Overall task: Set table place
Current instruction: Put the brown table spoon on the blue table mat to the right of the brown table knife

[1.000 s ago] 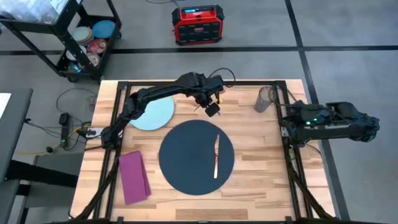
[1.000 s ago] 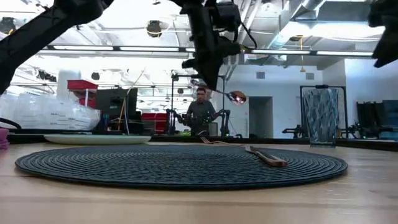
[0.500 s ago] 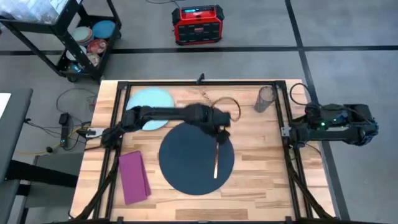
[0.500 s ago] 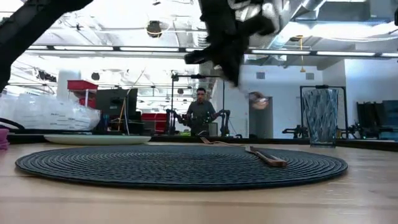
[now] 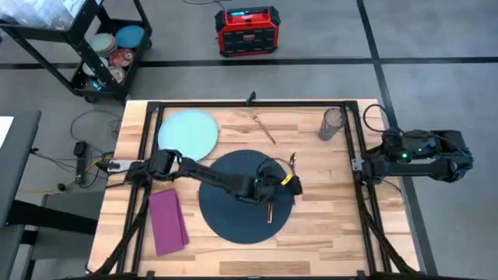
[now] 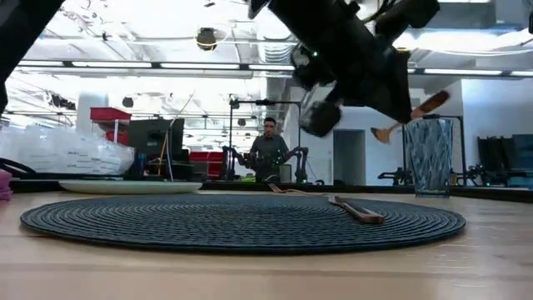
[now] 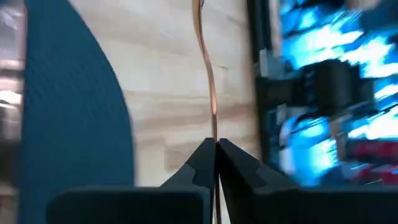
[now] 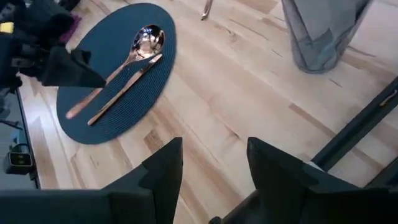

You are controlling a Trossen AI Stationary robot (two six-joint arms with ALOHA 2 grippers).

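At centre frame of the high view, one dark round mat [image 5: 243, 197] lies on the light-wood surface [image 5: 327, 210]. One pale blue plate [image 5: 187, 134] sits at upper left of the surface, close to the mat's rim. One magenta napkin [image 5: 167, 222] lies at lower left, beside the mat. One smoky glass tumbler [image 5: 332, 123] stands upright at upper right. Copper cutlery count: three pieces. One knife [image 5: 270, 211] lies on the right part of the mat; one fork [image 5: 263, 128] lies on bare wood above the mat; one spoon [image 8: 135, 50] is held over bare wood, just past the mat's right edge.

Left arm: extended low from the left edge of the surface, across the mat toward centre right. The left pincer [image 5: 274, 185] is clenched on the spoon's handle; in the left wrist view the fingertips [image 7: 229, 157] meet on the thin copper shaft. In the low view the spoon [image 6: 414, 110] is tilted, clear of the mat.

Right arm: folded at the right edge of the surface, outside the frame rail. The right pincer [image 8: 211, 165] is released, fingers spread, holding nothing.
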